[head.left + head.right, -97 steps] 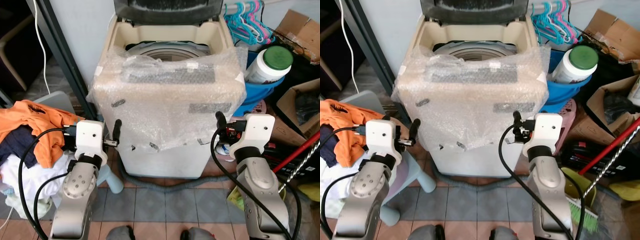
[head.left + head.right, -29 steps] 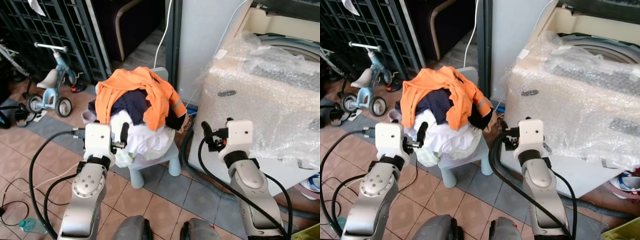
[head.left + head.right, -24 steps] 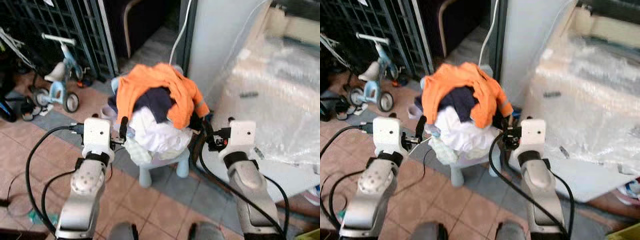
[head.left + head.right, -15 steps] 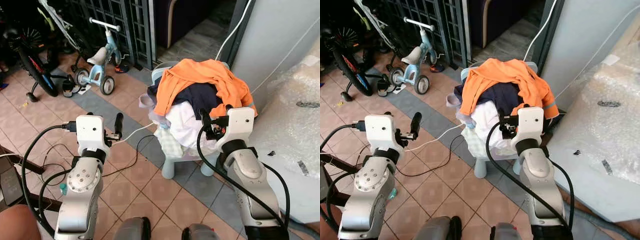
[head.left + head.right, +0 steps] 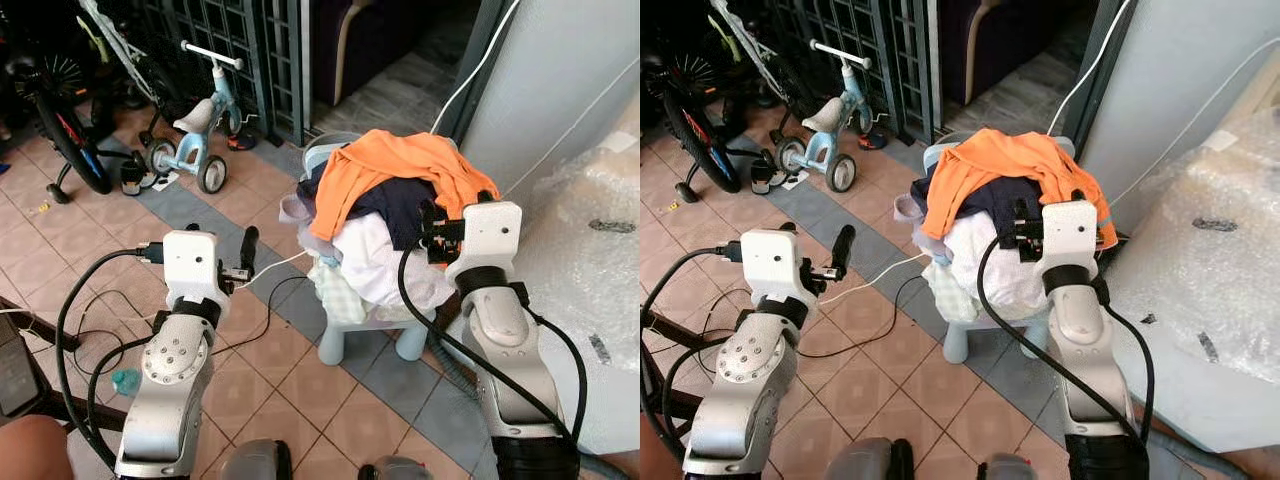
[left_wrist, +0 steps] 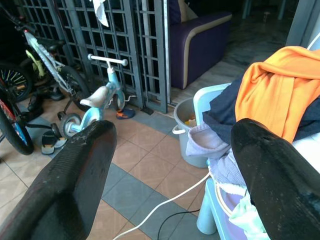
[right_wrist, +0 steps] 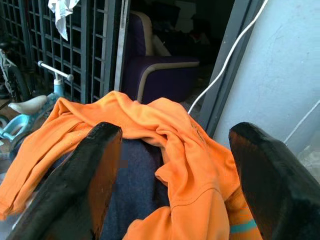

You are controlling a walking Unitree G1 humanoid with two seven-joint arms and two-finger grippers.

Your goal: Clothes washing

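Right gripper point(image 7: 172, 165) wide apart, just above orange shirt point(image 5: 400, 165) on clothes pile; left gripper point(image 6: 170, 165) wide, beside stool point(image 5: 345, 335).

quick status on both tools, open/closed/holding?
Left tool: open, holding nothing, out over the tiled floor.
Right tool: open, holding nothing, just above the orange cotton shirt.

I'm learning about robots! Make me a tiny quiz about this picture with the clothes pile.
1. True or false: the orange shirt lies on top of the clothes pile.
2. Which gripper is closest to the pile? A) left gripper B) right gripper
3. Fill in: the pile sits on a small light blue ____.

Key: 1 true. 2 B. 3 stool.
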